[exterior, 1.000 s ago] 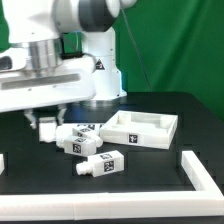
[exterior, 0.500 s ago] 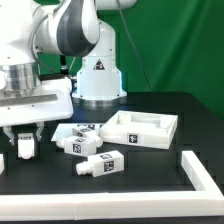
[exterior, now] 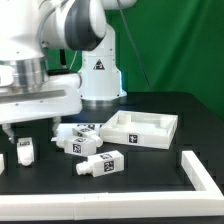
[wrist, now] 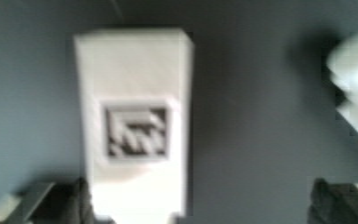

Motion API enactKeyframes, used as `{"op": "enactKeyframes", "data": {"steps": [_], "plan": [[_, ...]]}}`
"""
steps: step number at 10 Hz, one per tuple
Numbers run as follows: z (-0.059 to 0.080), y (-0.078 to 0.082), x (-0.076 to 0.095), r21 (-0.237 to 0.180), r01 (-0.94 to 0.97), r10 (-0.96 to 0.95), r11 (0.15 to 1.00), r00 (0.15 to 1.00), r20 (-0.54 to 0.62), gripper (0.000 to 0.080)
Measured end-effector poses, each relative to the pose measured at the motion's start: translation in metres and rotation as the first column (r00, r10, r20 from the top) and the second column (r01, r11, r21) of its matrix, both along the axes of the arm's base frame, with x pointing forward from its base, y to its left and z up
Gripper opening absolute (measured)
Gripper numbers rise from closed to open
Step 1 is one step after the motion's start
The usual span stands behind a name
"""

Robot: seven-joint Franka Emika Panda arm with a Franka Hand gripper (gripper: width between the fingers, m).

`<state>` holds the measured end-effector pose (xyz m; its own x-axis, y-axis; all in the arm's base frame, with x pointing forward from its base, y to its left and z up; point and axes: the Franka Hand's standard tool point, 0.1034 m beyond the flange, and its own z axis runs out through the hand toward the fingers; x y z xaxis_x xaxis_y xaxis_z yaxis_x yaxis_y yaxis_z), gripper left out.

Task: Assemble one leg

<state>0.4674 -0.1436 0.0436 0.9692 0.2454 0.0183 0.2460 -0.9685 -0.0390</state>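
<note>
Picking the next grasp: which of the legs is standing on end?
None: the lone leg at the exterior view's left, under the gripper, lies flat, like the other legs beside the panel.

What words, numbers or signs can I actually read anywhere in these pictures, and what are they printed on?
No words or numbers are readable.
Robot arm's base: a small dark triangular mark, too small to read.
Legs: black-and-white square tags, patterns rather than letters.
Leg in the wrist view: one such tag, blurred.
</note>
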Motion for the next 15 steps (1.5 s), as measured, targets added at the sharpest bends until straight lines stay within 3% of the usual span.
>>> {"op": "enactKeyframes", "data": {"steps": [3, 8, 9, 11, 13, 15], "plan": [[0.015, 0.058, 0.028, -0.002, -0.201, 0.201, 0.980, 0.979, 0.023, 0.0648], [0.013, 0.062, 0.028, -0.002, -0.249, 0.249, 0.968, 0.968, 0.022, 0.0649], [0.015, 0.070, 0.035, -0.008, -0.300, 0.301, 0.954, 0.953, 0.037, 0.0649], [0.022, 0.099, 0.065, -0.024, -0.433, 0.434, 0.901, 0.898, 0.069, 0.0649], [0.016, 0.126, 0.079, -0.004, -0.493, 0.492, 0.870, 0.868, 0.069, 0.0649], [0.016, 0.122, 0.078, -0.004, -0.486, 0.485, 0.874, 0.872, 0.068, 0.0649]]}}
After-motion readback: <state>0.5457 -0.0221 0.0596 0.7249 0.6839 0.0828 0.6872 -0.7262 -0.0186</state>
